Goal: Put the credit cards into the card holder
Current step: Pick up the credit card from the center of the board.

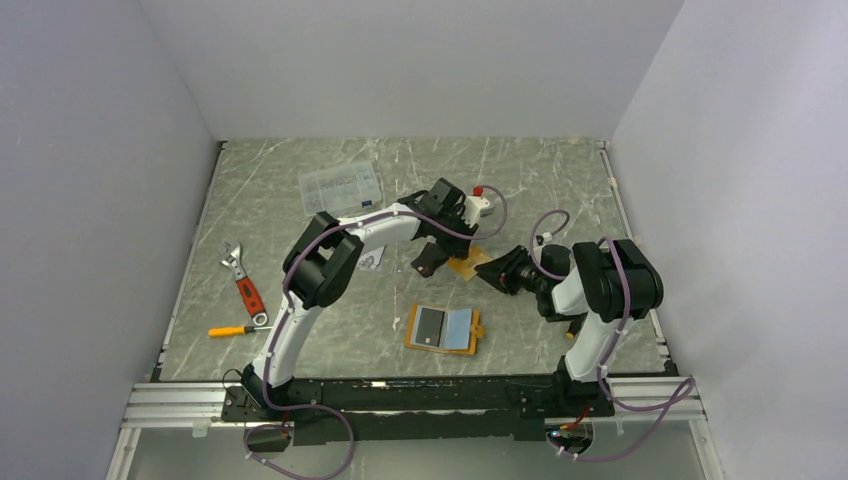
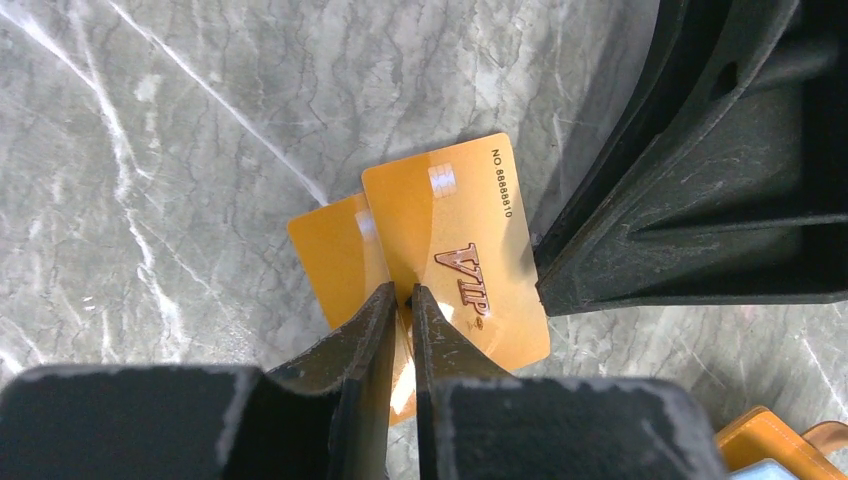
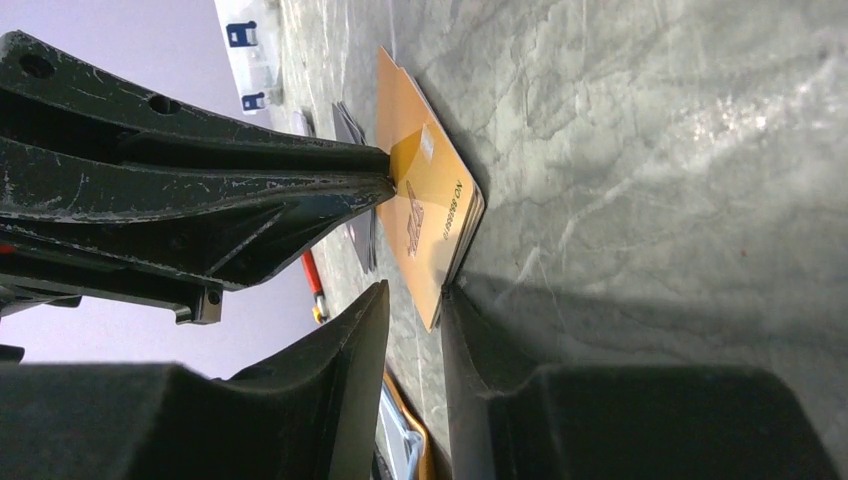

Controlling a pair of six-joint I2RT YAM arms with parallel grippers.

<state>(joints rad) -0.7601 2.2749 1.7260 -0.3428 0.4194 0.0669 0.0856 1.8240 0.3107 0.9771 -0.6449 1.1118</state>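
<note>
**Table** (image 1: pixel 560 190): grey marble-patterned slab, white-veined and matt, being shown across the middle of the top view.

**VIP card** (image 2: pixel 455 250): thin, glossy orange-gold rectangle with rounded corners, lettered "VIP" with a number line along one edge. It is being shown at the centre of the left wrist view, laid partly over a second card (image 2: pixel 330 250) of the same finish, whose left part is being left uncovered. In the top view the pair is being shown just right of centre, between the two grippers.

**Left gripper** (image 2: pixel 402 292): black, scuffed, wedge-shaped fingers, being pressed together on the VIP card's lower edge.

**Right gripper** (image 3: pixel 418 295): black tapered fingers, dusty. The jaws are being held narrowly apart astride a corner of the VIP card, at the lower centre of the right wrist view. A gap is being left at one finger, so the card is not being clamped.

**Holder** (image 1: pixel 445 328): thick orange leather-like wallet, being shown open and flat, with a pale blue-grey lining and a dark rectangle on its left half. It is lying at the lower centre of the top view, below the cards and apart from them.

**Box** (image 1: pixel 340 185): clear plastic, rectangular, compartmented; upper left of centre.

**Wrench** (image 1: pixel 245 285): metal jaw, red handle; left side.

**Yellow tool** (image 1: pixel 235 330): slim and straight, just below the wrench.
</note>
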